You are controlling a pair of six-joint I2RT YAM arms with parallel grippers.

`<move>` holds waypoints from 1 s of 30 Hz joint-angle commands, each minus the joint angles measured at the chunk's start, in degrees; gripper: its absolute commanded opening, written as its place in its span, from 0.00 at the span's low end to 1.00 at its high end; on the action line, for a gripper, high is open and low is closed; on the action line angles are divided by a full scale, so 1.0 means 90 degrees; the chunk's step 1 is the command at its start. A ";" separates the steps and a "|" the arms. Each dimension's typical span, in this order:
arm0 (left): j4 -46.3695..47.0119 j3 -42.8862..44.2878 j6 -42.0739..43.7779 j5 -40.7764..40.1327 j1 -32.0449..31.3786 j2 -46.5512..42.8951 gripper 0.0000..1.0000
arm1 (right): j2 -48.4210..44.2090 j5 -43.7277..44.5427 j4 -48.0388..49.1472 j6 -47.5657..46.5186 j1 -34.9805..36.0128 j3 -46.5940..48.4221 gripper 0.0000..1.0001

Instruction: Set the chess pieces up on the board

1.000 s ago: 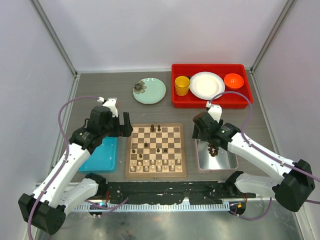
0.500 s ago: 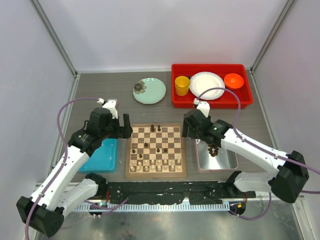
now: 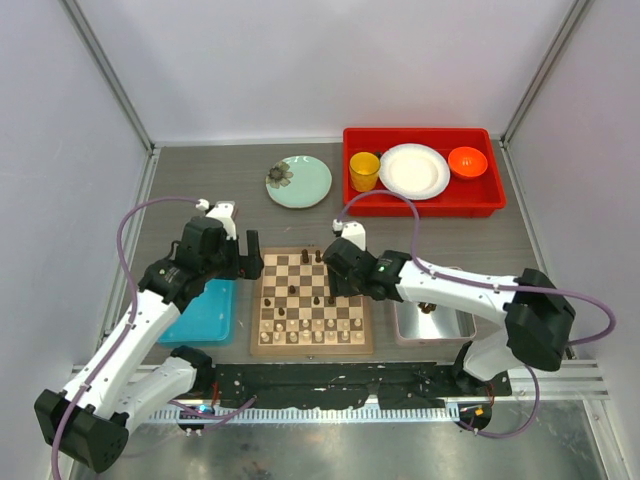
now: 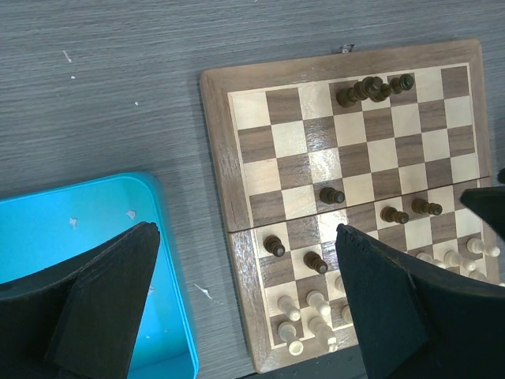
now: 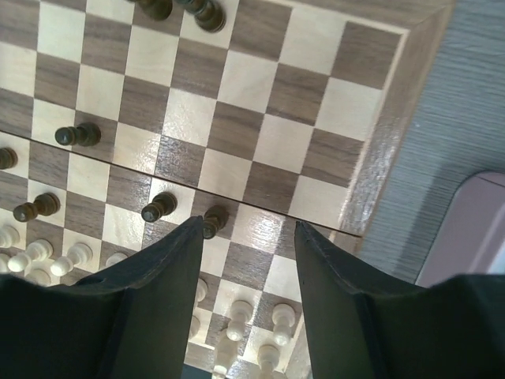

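The board (image 3: 267, 345) lies between my arms. Pale chess pieces (image 3: 310, 330) fill its near rows, and a few dark ones (image 3: 311, 257) stand further up. My right gripper (image 3: 338, 290) hovers over the board's right half. In the right wrist view it (image 5: 246, 229) is open with nothing between the fingers, and a dark pawn (image 5: 213, 221) stands just beside the left fingertip (image 5: 189, 237). Left gripper (image 3: 253, 262) hangs wide open at the board's left edge (image 4: 245, 230), above the wood border (image 4: 217, 158). More dark pieces (image 3: 428, 307) lie in the silver tray (image 3: 460, 325).
A blue tray (image 3: 205, 312) lies left of the board. At the back stand a green plate (image 3: 299, 181) and a red tray (image 3: 420, 205) with a yellow cup (image 3: 364, 171), a white plate (image 3: 414, 171) and an orange bowl (image 3: 467, 161).
My right arm has swung left from above the silver tray to over the board, and its jaws have narrowed. The left arm has hardly moved.
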 commanded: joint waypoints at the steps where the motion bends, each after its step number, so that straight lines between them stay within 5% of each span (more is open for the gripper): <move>1: 0.0100 -0.0024 0.0011 0.0007 -0.0025 -0.0035 0.98 | 0.0405 0.0039 0.0150 0.0016 0.0161 0.0437 0.54; 30: 0.0139 -0.0044 0.0070 0.0105 -0.0015 0.0043 0.99 | 0.0924 -0.0723 0.0414 0.0134 0.0249 0.0408 0.43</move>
